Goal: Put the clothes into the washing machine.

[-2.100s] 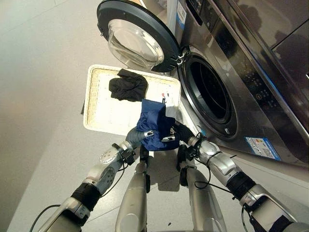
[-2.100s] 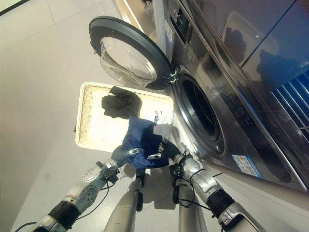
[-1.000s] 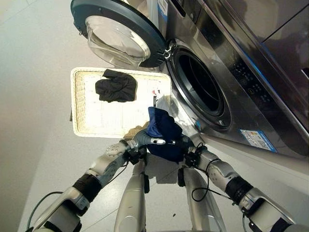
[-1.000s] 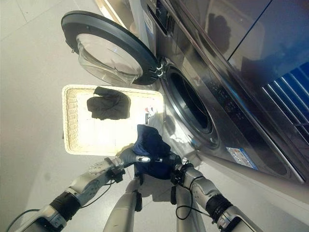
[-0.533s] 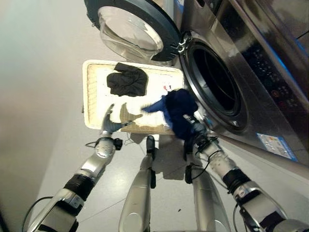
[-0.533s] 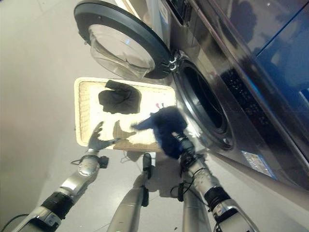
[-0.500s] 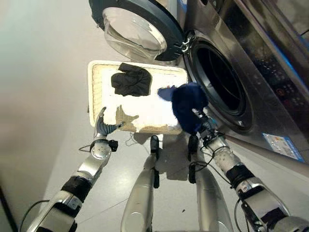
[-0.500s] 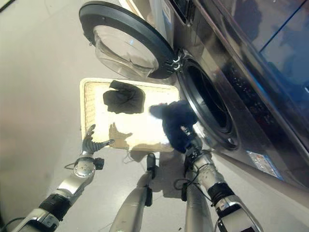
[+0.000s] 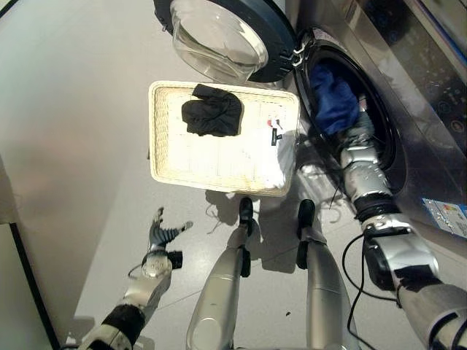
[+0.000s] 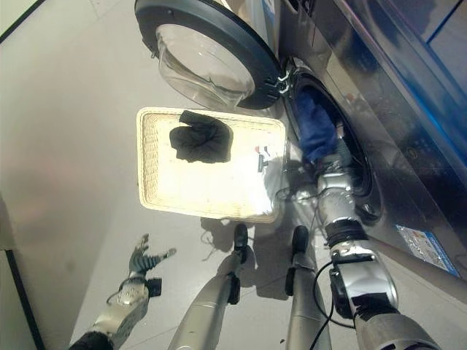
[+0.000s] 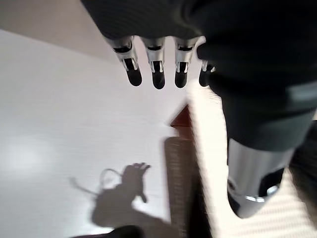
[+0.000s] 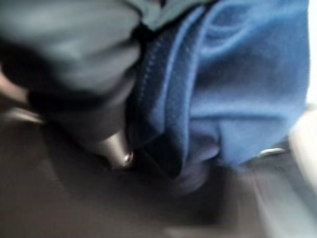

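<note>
Washing machine (image 9: 408, 109): upper right of frame, round door (image 9: 219, 36) swung open at top centre, glass bowl facing out. Blue garment (image 9: 334, 98): bunched inside the drum opening, upper right; right wrist view shows blue cloth (image 12: 237, 84) pressed right against the hand's dark cover. Right hand (image 9: 357, 138): arm reaches up from lower right into the drum mouth, hand just below the blue garment, touching it; fingers hidden behind cloth, so grip can't be told. Left hand (image 9: 162, 235): lower left of frame, over bare floor (image 9: 73, 109), well apart from basket; fingers spread & straight, holding nothing, confirmed in left wrist view (image 11: 153, 69). Basket (image 9: 164, 157): pale woven rectangular tray on floor, centre of frame, just left of the machine front. Black garment (image 9: 211, 115): crumpled in basket's upper part, near the door. White garment w/ red & dark marks (image 9: 275, 130): in basket's right part.
</note>
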Tool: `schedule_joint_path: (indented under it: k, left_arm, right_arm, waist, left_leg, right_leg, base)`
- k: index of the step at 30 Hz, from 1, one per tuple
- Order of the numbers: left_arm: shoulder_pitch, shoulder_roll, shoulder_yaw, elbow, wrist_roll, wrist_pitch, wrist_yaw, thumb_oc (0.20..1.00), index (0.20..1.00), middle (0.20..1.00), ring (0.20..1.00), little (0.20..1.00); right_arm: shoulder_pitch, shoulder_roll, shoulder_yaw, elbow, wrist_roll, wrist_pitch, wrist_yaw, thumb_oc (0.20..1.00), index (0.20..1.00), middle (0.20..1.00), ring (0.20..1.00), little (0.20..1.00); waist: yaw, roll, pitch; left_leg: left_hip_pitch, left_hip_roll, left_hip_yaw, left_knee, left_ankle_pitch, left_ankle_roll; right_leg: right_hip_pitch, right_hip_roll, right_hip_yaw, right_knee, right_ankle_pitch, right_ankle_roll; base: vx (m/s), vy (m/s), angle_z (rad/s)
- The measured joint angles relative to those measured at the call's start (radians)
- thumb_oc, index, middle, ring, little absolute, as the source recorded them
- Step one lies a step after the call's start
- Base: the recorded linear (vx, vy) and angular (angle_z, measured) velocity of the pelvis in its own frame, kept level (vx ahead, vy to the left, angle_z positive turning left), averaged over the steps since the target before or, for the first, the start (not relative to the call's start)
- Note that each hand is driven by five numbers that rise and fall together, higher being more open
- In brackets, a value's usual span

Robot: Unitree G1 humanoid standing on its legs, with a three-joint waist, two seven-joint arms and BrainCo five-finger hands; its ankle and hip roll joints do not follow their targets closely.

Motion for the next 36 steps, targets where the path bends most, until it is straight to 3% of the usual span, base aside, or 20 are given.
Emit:
schedule_joint_path:
  k: [3, 6, 9, 10, 11, 13, 14, 16, 18, 20, 23, 25, 28, 31, 36]
  left_arm:
    - [-0.006, 0.014, -0.008, -0.051, -0.002, -0.019, -0.020, 1.000, 1.000, 1.000, 1.000, 1.000]
    - [-0.010, 0.047, -0.033, -0.111, -0.005, -0.027, -0.044, 1.000, 1.000, 1.000, 1.000, 1.000]
    - [-0.011, 0.080, -0.029, -0.148, -0.019, -0.023, -0.057, 1.000, 1.000, 1.000, 1.000, 1.000]
    - [-0.010, 0.098, -0.029, -0.150, -0.037, -0.013, -0.067, 1.000, 1.000, 1.000, 1.000, 1.000]
    - [-0.006, 0.111, -0.026, -0.151, -0.046, -0.005, -0.074, 1.000, 1.000, 1.000, 1.000, 1.000]
    - [-0.005, 0.122, -0.025, -0.150, -0.046, 0.004, -0.080, 1.000, 1.000, 1.000, 1.000, 1.000]
    - [-0.005, 0.121, -0.025, -0.148, -0.048, 0.008, -0.087, 1.000, 1.000, 1.000, 1.000, 1.000]
    - [-0.006, 0.120, -0.025, -0.147, -0.048, 0.007, -0.094, 1.000, 1.000, 1.000, 1.000, 1.000]
    - [-0.008, 0.120, -0.024, -0.148, -0.048, 0.003, -0.095, 1.000, 1.000, 1.000, 1.000, 1.000]
    - [-0.014, 0.111, -0.024, -0.151, -0.048, 0.003, -0.095, 1.000, 1.000, 1.000, 1.000, 1.000]
    - [-0.014, 0.090, -0.024, -0.164, -0.046, 0.002, -0.080, 1.000, 1.000, 1.000, 1.000, 1.000]
    - [-0.021, 0.062, -0.025, -0.162, -0.041, 0.002, -0.055, 1.000, 1.000, 1.000, 1.000, 1.000]
    - [-0.059, 0.029, -0.024, -0.156, -0.035, -0.015, -0.017, 1.000, 1.000, 1.000, 1.000, 1.000]
    - [-0.169, 0.028, -0.028, -0.098, 0.050, -0.016, 0.046, 1.000, 1.000, 1.000, 1.000, 1.000]
    - [-0.404, 0.098, -0.017, -0.051, 0.150, 0.039, 0.116, 1.000, 1.000, 1.000, 1.000, 1.000]
  right_arm:
    - [-0.016, 0.007, 0.000, -0.032, 0.084, -0.203, -0.059, 0.200, 0.200, 0.200, 0.200, 0.200]
    - [-0.055, 0.007, -0.004, -0.048, 0.084, -0.404, -0.195, 0.200, 0.200, 0.200, 0.200, 0.200]
    - [-0.066, -0.010, -0.038, -0.074, -0.010, -0.524, -0.348, 0.200, 0.200, 0.200, 0.200, 0.200]
    - [-0.061, -0.022, -0.052, -0.079, -0.079, -0.540, -0.448, 0.404, 0.404, 0.404, 0.404, 0.404]
    - [-0.053, -0.022, -0.067, -0.103, -0.143, -0.541, -0.540, 1.000, 1.000, 1.000, 1.000, 1.000]
    - [-0.029, -0.027, -0.076, -0.171, -0.231, -0.539, -0.693, 1.000, 1.000, 1.000, 1.000, 1.000]
    - [-0.016, -0.035, -0.077, -0.200, -0.244, -0.515, -0.762, 1.000, 1.000, 1.000, 1.000, 1.000]
    - [0.012, -0.040, -0.077, -0.244, -0.202, -0.457, -0.756, 1.000, 1.000, 1.000, 1.000, 1.000]
    - [0.020, -0.051, -0.075, -0.252, -0.020, -0.367, -0.616, 1.000, 1.000, 1.000, 1.000, 1.000]
    - [0.021, -0.061, -0.072, -0.246, 0.181, -0.232, -0.477, 1.000, 1.000, 1.000, 1.000, 1.000]
    - [0.068, -0.031, -0.077, -0.258, 0.287, -0.065, -0.377, 1.000, 1.000, 1.000, 1.000, 1.000]
    - [0.124, 0.004, -0.058, -0.275, 0.289, 0.020, -0.290, 1.000, 1.000, 1.000, 1.000, 1.000]
    - [0.172, 0.062, -0.028, -0.265, 0.291, 0.095, -0.190, 1.000, 1.000, 1.000, 1.000, 1.000]
    - [0.193, 0.018, 0.029, -0.147, 0.273, 0.195, -0.085, 1.000, 1.000, 1.000, 1.000, 1.000]
    - [0.192, 0.017, 0.067, -0.105, 0.082, 0.256, -0.045, 1.000, 1.000, 1.000, 1.000, 1.000]
  waist:
    - [0.025, 0.003, -0.002]
    - [0.044, 0.002, -0.002]
    - [0.064, 0.002, -0.001]
    - [0.064, 0.002, -0.001]
    - [0.064, 0.002, -0.001]
    - [0.063, 0.002, -0.001]
    - [0.061, 0.001, -0.001]
    - [0.052, 0.001, -0.001]
    - [0.037, 0.001, -0.001]
    - [0.023, 0.001, -0.001]
    - [-0.011, 0.001, -0.001]
    - [-0.030, 0.001, -0.001]
    - [-0.054, 0.001, -0.001]
    - [-0.086, 0.001, -0.001]
    - [-0.116, 0.000, 0.000]
  left_leg:
    - [-0.031, 0.002, -0.003, 0.012, -0.001, -0.001]
    - [-0.064, 0.000, -0.008, 0.029, -0.005, 0.005]
    - [-0.093, -0.008, -0.006, 0.047, -0.012, 0.015]
    - [-0.098, -0.016, -0.004, 0.049, -0.012, 0.020]
    - [-0.101, -0.024, 0.002, 0.050, -0.014, 0.026]
    - [-0.110, -0.035, 0.012, 0.058, -0.020, 0.039]
    - [-0.111, -0.038, 0.020, 0.063, -0.024, 0.045]
    - [-0.108, -0.043, 0.027, 0.067, -0.028, 0.051]
    - [-0.106, -0.047, 0.028, 0.079, -0.033, 0.056]
    - [-0.097, -0.045, 0.030, 0.091, -0.035, 0.058]
    - [-0.104, -0.036, 0.032, 0.108, -0.041, 0.052]
    - [-0.110, -0.026, 0.032, 0.116, -0.043, 0.051]
    - [-0.115, -0.015, 0.035, 0.118, -0.046, 0.053]
    - [-0.117, -0.015, 0.038, 0.118, -0.045, 0.046]
    - [-0.131, -0.011, 0.060, 0.117, -0.044, 0.050]
  right_leg:
    - [-0.023, 0.004, 0.000, -0.001, 0.007, -0.004]
    - [-0.036, 0.003, -0.003, -0.012, 0.021, -0.002]
    - [-0.054, -0.005, -0.003, -0.019, 0.031, 0.006]
    - [-0.059, -0.014, -0.001, -0.018, 0.032, 0.013]
    - [-0.063, -0.023, 0.003, -0.019, 0.033, 0.020]
    - [-0.077, -0.036, 0.013, -0.008, 0.029, 0.030]
    - [-0.077, -0.042, 0.017, -0.006, 0.028, 0.035]
    - [-0.073, -0.048, 0.017, -0.005, 0.025, 0.039]
    - [-0.061, -0.051, 0.011, -0.006, 0.025, 0.040]
    - [-0.046, -0.050, 0.009, -0.009, 0.033, 0.041]
    - [-0.041, -0.039, 0.010, -0.027, 0.039, 0.042]
    - [-0.039, -0.027, 0.012, -0.044, 0.048, 0.040]
    - [-0.038, -0.016, 0.017, -0.062, 0.056, 0.043]
    - [-0.039, -0.009, 0.029, -0.073, 0.076, 0.042]
    - [-0.050, 0.000, 0.046, -0.097, 0.107, 0.032]
  base:
    - [0.02, -0.050, -0.01]
    - [0.00, -0.039, 0.05]
    - [0.02, 0.021, 0.05]
    - [0.01, 0.095, 0.05]
    - [0.03, 0.063, 0.03]
    - [0.05, 0.037, -0.04]
    - [0.05, -0.014, -0.05]
    - [0.00, -0.067, -0.01]
    - [-0.05, -0.069, 0.05]
    - [-0.03, -0.070, 0.00]
    - [0.01, -0.064, -0.07]
    - [-0.01, -0.009, -0.15]
    - [-0.03, 0.032, -0.15]
    - [-0.04, 0.064, -0.05]
    - [-0.02, 0.052, -0.13]
